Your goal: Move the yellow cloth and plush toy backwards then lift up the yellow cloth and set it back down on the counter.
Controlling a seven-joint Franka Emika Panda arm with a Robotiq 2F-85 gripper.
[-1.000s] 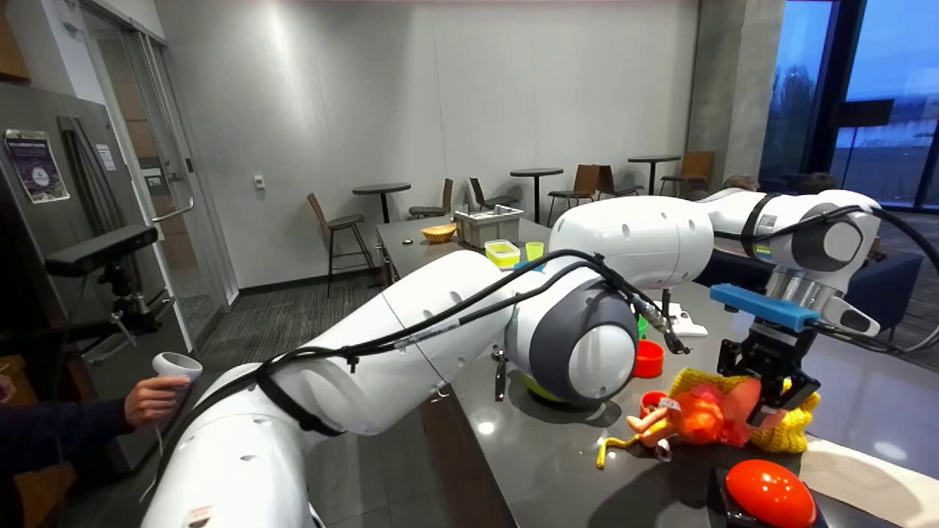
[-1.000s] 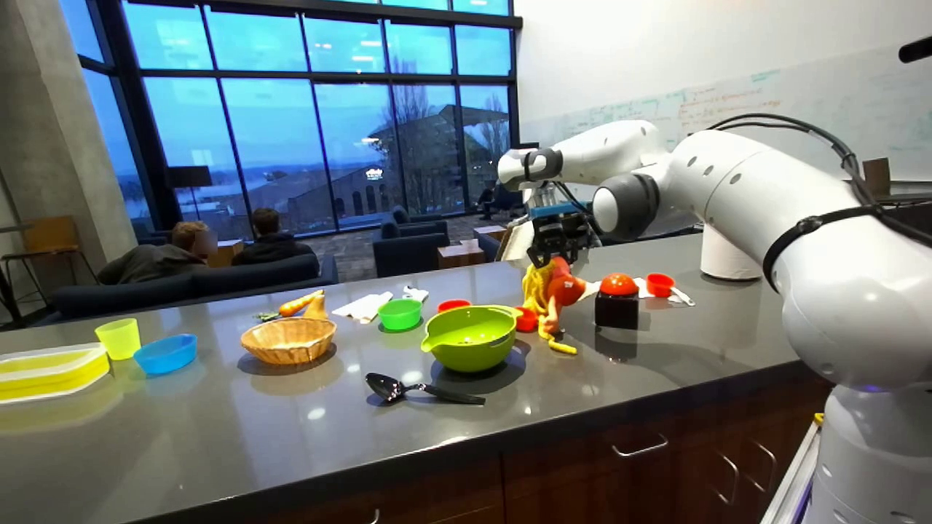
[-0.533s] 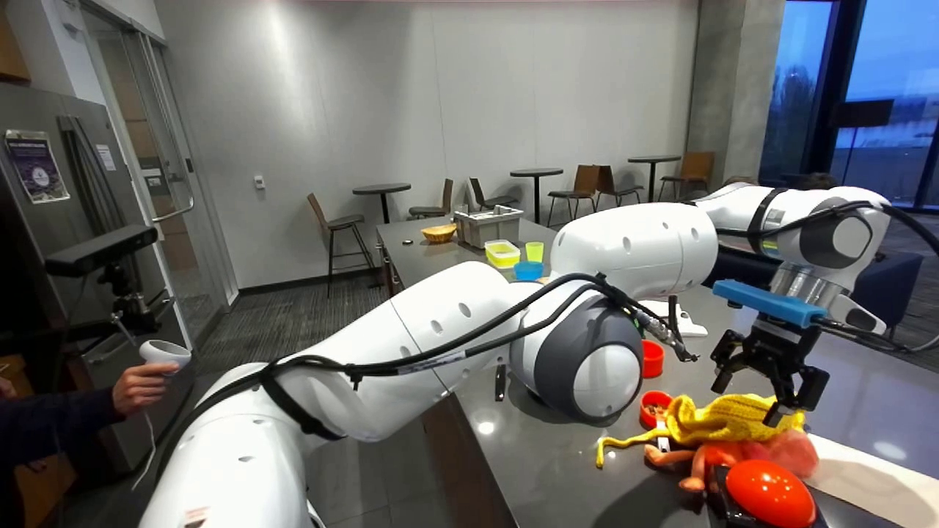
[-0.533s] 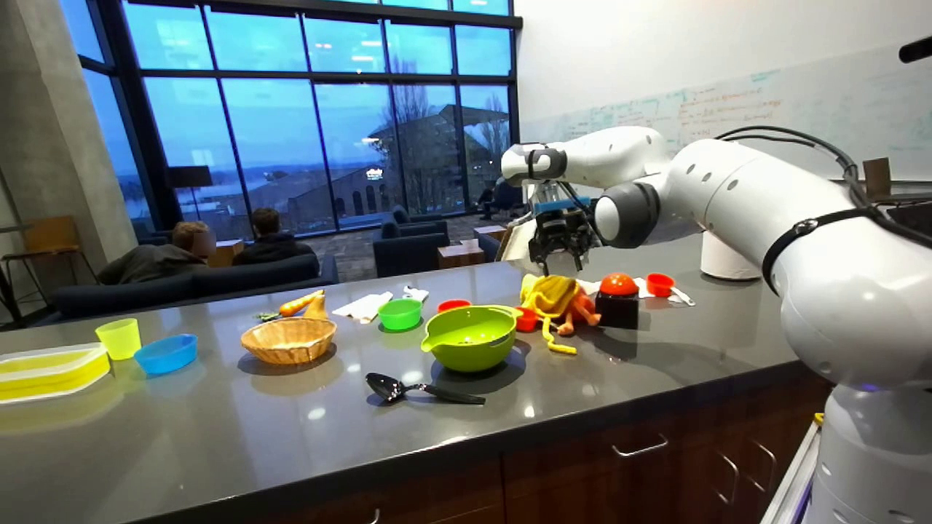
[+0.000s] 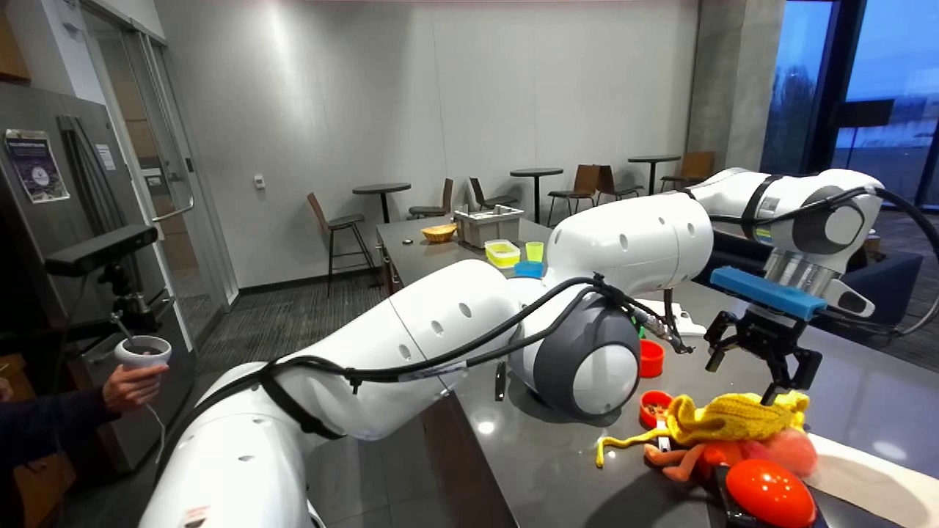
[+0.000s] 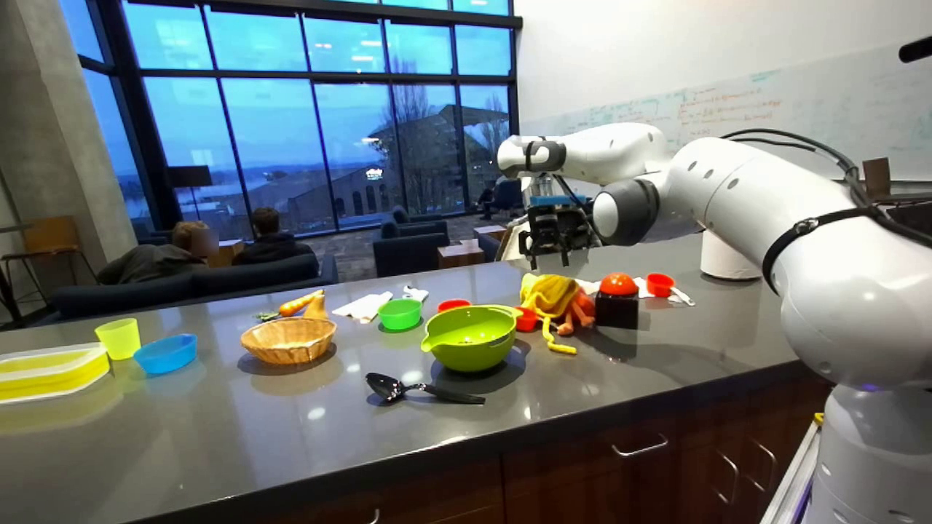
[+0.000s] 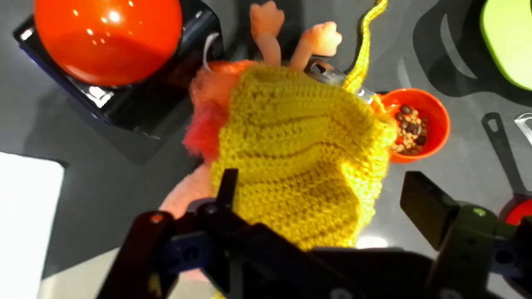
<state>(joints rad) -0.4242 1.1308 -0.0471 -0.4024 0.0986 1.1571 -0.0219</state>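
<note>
Yellow cloth (image 5: 733, 418), in an exterior view, lies draped over the plush toy (image 5: 796, 451) on the grey counter (image 5: 543, 477). In an exterior view, the gripper (image 6: 548, 263) hangs above the cloth, and a black base (image 6: 617, 311) with a red dome (image 6: 618, 284) sits just beside the toy. Wrist view: the jaws stand wide apart over the cloth; a red cup (image 7: 436, 137) of small brown pieces (image 7: 411, 128) rests just beside it.

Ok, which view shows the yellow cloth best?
The wrist view: the yellow cloth fills its middle, seen from above, texture clear, though the gripper hides part of it. Both exterior views show it smaller, at a slant, over part of the plush toy.
</note>
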